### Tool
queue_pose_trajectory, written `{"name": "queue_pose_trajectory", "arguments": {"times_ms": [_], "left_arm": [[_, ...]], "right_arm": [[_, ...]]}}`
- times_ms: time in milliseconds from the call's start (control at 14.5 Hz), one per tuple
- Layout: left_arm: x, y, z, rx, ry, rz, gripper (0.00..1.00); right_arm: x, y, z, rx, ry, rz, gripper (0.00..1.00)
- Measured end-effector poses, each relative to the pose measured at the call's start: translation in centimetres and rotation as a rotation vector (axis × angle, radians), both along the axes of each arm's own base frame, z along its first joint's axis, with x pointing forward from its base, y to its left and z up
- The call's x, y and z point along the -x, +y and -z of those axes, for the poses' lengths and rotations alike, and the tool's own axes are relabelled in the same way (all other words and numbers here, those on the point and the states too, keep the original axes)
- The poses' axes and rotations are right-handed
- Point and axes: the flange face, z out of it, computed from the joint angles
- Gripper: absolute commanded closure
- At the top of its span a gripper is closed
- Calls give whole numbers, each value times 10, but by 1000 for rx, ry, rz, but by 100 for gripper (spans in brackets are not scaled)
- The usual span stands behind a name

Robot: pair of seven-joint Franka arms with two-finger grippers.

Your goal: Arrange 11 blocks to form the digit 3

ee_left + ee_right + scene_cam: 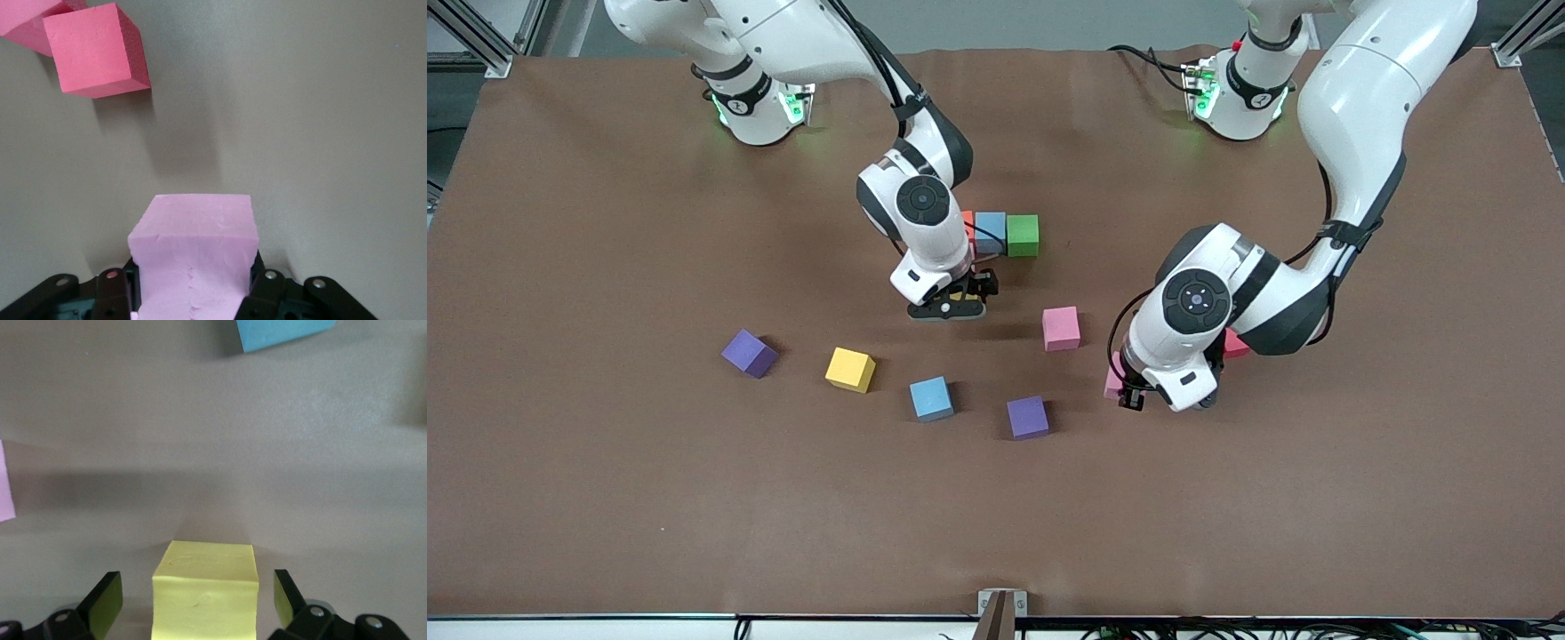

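Nearest my camera, a purple block (1028, 417) lies mid-table, a blue block (931, 398) beside it. I log a yellow block (850, 369), a second purple block (749, 353) and a pink block (1061, 328) farther up. The left gripper (193, 293) pinches another pink block (193, 263), red block (97, 50) near. The right gripper (198, 603), fingers spread, straddles a yellow block (205, 590) just in front of the orange-blue-green row (1000, 234) toward the table's robot edge.
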Motion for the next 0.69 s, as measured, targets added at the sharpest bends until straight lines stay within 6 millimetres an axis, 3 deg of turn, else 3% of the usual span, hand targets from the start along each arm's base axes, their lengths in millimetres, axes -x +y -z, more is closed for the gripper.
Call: {"name": "queue_pose_trajectory", "arguments": {"times_ms": [206,413,550,688], "left_arm": [[1,-3,0,1,0,-2,44],[12,-20,0,5,8,-60,44],[28,-39,6,-3,22,-104,44],[46,-59,13,-13,37,-141,44]], "right_arm": [[-16,1,-19,12,11,13,0],[-43,-14,-39,9,1,57,0],[-66,-42,-48,17,-6,111,0],[-91,-83,-53,46,4,180,0]]}}
